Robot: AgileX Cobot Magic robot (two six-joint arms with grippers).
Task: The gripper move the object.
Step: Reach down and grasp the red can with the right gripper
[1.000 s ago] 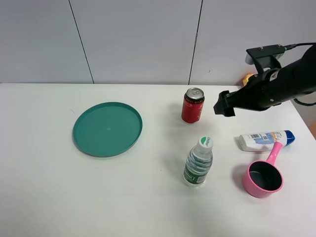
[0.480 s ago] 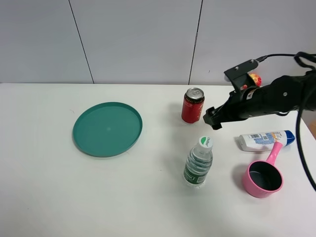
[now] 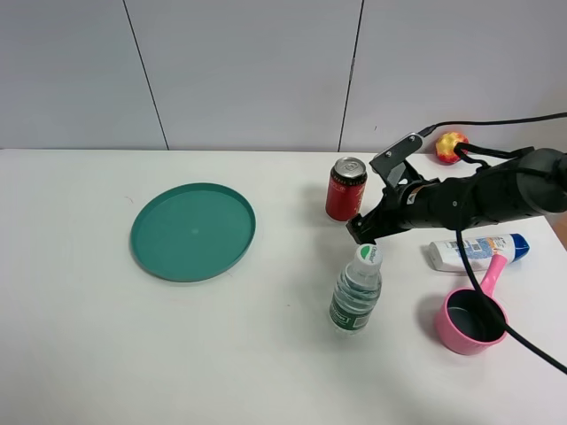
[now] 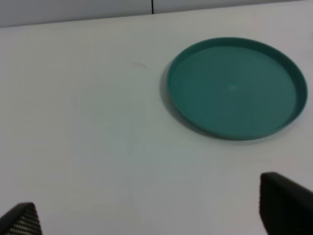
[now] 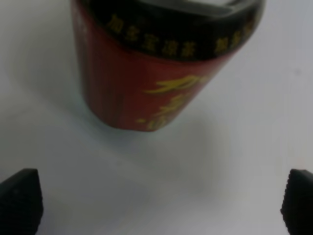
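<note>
1. The red can stands upright on the white desk, toward the back and right of the middle. It is on the same spot as a second ago.
2. The right tool has come down and leftward across the three moments. A second ago it hung well to the right of the can. Half a second ago it was nearer and lower. It now sits just beside the can's lower right side, close to the desk.
3. In the right wrist view the right tool has its two dark fingers spread wide. The red can fills the space ahead of them, with bare desk between the tips and the can. Nothing is clamped.
4. As the arm has dropped, a red-and-yellow fruit at the back of the desk is now fully uncovered.
5. The left tool shows only in its own wrist view, with its fingers apart above bare desk and the green plate ahead of it.
6. The rest has not shifted. The green plate lies at the left and the water bottle stands in front of the can. The white tube and pink scoop lie at the right.
</note>
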